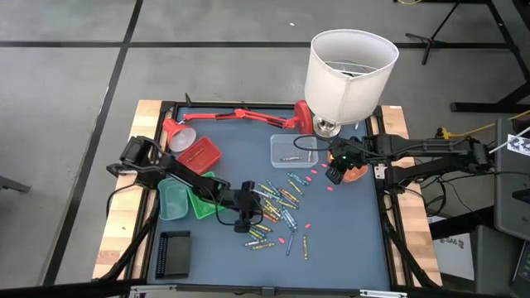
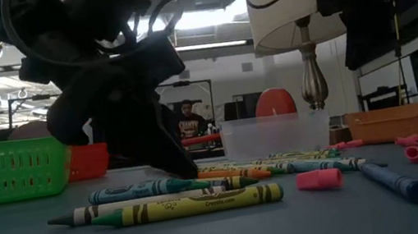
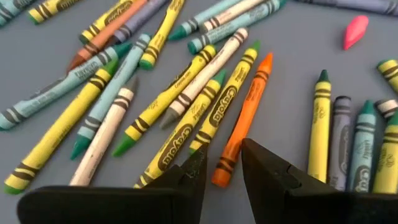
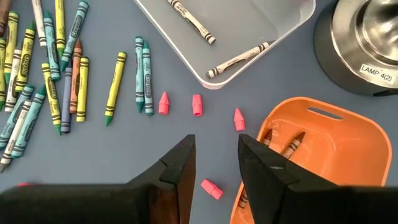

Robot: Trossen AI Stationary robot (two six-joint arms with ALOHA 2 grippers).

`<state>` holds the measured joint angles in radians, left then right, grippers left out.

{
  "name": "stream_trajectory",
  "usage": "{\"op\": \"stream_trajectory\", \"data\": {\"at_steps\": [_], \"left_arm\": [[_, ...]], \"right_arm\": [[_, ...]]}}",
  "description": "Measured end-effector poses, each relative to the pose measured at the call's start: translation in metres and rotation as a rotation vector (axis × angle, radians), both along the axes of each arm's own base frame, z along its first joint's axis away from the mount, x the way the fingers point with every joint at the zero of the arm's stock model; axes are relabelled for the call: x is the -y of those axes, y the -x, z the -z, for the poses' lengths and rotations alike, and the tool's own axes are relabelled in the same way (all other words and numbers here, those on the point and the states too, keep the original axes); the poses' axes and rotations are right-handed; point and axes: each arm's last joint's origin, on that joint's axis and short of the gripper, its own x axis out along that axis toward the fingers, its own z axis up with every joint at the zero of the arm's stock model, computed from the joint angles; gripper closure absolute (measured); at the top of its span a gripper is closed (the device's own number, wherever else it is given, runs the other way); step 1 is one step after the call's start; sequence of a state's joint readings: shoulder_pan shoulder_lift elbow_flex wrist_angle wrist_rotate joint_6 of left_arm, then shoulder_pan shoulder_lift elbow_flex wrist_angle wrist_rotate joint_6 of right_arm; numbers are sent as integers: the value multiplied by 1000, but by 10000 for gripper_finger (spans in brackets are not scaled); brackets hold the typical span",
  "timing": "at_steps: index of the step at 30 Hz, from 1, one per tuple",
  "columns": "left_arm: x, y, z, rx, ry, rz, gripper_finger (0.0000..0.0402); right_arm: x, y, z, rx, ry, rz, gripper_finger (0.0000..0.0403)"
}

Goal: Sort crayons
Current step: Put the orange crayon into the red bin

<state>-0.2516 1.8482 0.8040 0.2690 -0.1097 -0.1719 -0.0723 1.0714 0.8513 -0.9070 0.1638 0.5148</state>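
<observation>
Many crayons (image 1: 277, 203) in yellow, green, blue, grey and orange lie loose on the dark mat. My left gripper (image 3: 222, 165) is low over the left side of the pile (image 1: 252, 201) and stands open. Its two fingertips are on either side of the near end of an orange crayon (image 3: 245, 112), which lies flat among yellow ones. Whether they touch it, I cannot tell. My right gripper (image 4: 216, 155) hangs open and empty above the mat (image 1: 334, 175), beside an orange tray (image 4: 311, 155).
A clear tray (image 1: 294, 151) holds two crayons, and the orange tray holds a few. A red tray (image 1: 201, 153) and green trays (image 1: 186, 199) stand at the left. A white-shaded lamp (image 1: 349, 70) and a red desk lamp (image 1: 236, 114) stand at the far side. Pink bits (image 4: 196, 104) dot the mat.
</observation>
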Motion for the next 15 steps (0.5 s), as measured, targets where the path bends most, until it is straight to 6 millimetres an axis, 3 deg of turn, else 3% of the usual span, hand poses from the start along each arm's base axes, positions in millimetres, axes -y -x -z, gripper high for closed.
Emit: {"op": "stream_trajectory", "data": {"at_steps": [15], "left_arm": [[0,-1,9,-25,-5,4,317]], "right_arm": [[0,0,0,0,0,0,285]]}}
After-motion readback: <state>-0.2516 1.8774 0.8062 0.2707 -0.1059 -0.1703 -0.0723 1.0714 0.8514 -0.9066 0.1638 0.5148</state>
